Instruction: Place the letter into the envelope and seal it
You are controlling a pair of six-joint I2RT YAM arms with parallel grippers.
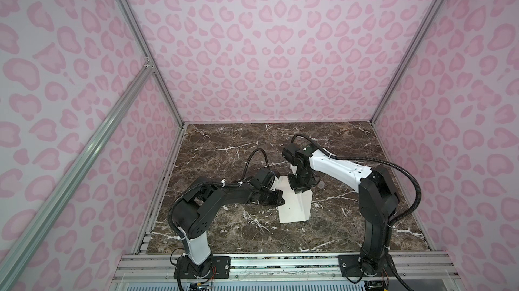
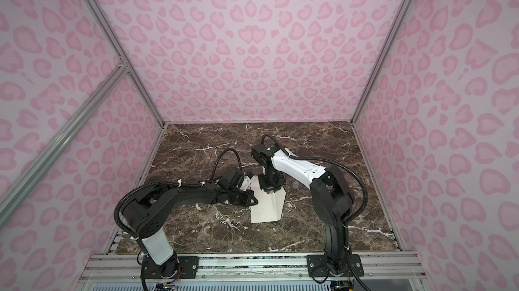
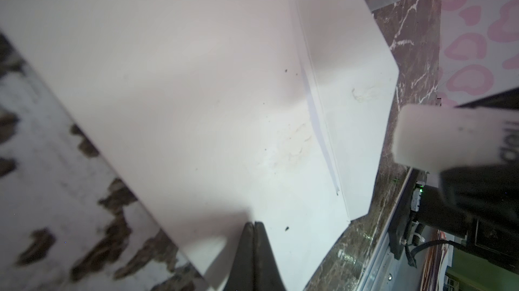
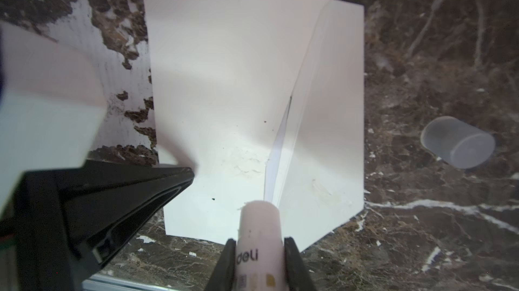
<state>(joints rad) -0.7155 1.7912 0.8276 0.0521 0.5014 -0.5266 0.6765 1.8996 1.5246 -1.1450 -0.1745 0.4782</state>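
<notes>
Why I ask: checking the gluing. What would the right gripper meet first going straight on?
The envelope: the glue stick in the right gripper points at it near the flap crease, its tip close or touching.

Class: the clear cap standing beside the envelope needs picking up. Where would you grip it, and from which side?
Probably across the curved wall of the cap, from above: it stands on its end, apart from the envelope, both flanks free.

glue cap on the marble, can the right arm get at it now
Probably not yet: the glue cap stands uncovered beside the envelope, but the right arm has its jaws shut on the glue stick.
</notes>
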